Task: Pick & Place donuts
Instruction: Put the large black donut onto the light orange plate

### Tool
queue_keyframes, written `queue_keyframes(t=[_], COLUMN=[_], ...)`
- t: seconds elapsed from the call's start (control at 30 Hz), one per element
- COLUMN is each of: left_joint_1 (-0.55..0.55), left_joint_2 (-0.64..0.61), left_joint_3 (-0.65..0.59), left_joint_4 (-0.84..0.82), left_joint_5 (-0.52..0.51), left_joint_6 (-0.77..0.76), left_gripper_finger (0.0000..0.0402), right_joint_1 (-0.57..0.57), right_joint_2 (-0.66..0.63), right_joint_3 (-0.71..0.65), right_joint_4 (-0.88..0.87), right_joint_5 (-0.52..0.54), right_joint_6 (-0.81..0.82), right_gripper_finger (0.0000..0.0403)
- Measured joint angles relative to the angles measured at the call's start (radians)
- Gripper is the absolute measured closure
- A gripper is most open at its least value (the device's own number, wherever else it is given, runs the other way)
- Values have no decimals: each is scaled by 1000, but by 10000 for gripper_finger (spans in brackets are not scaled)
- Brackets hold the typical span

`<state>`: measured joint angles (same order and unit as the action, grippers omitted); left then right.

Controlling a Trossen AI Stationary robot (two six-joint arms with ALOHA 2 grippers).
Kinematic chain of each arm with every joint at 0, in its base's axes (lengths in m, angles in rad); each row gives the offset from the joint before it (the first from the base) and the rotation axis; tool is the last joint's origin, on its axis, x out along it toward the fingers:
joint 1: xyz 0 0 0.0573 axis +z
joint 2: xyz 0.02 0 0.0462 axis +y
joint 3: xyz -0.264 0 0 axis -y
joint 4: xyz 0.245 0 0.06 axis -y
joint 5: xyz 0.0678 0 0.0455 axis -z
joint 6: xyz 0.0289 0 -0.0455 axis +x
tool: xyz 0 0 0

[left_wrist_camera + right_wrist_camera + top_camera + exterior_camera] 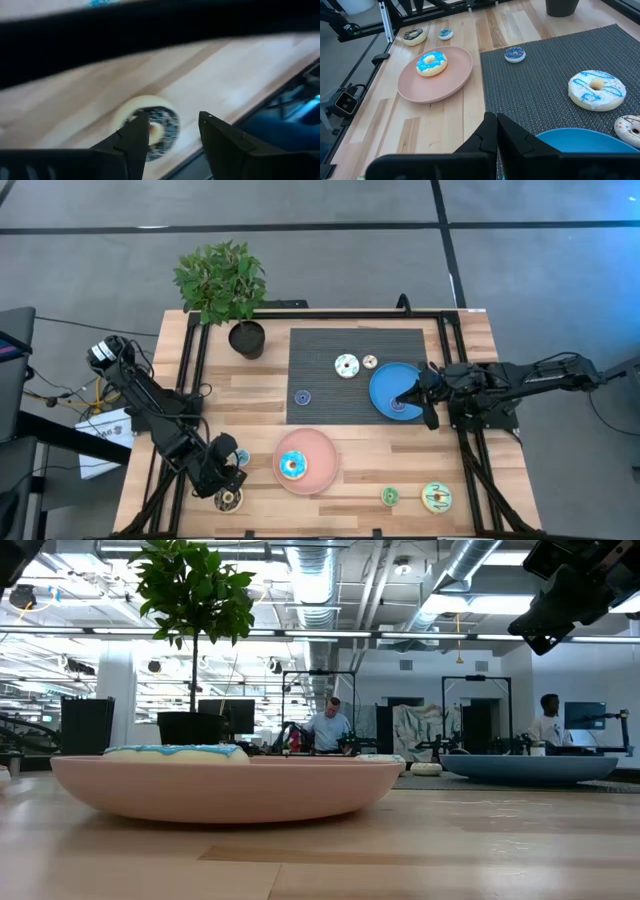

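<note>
A dark brown frosted donut (228, 500) (162, 125) lies flat on the wood near the table's front left corner. My left gripper (226, 478) (172, 122) is open and tipped down just over it, one finger in front of its rim and the other off to its side. A blue frosted donut (292, 467) lies on the pink plate (325, 465). A white donut (347, 365), a small cream one (369, 361) and a small blue one (303, 396) lie on the dark mat (320, 350). My right gripper (418, 395) (496, 125) is shut over the blue plate (385, 385).
Another small blue donut (243, 457) lies beside my left gripper. A small green donut (390, 496) and a green-yellow one (437, 498) lie at the front right. A potted plant (247, 338) stands at the back left. Black frame rails (195, 370) run along both table sides.
</note>
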<state>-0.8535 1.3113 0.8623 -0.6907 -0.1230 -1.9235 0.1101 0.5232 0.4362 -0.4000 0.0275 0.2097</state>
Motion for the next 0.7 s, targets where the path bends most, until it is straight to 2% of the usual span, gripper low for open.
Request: queue_keyframes(t=[0.13, 0.27, 0.5, 0.7], left_joint_1=[-31, -53, -64, -64], left_joint_2=[21, 114, 270, 295], left_joint_3=[20, 102, 229, 228], left_joint_4=[34, 10, -159, -216], left_joint_5=[-49, -21, -14, 41], left_joint_6=[-76, -91, -83, -77], left_gripper_finger=[250, 260, 269, 269], right_joint_1=[0, 0, -1, -1], right_joint_2=[0, 0, 0, 0], right_joint_3=[0, 0, 0, 0], right_joint_4=[0, 0, 0, 0], right_joint_5=[0, 0, 2, 2], right_joint_6=[1, 1, -2, -8], right_gripper_finger=[403, 403, 403, 403])
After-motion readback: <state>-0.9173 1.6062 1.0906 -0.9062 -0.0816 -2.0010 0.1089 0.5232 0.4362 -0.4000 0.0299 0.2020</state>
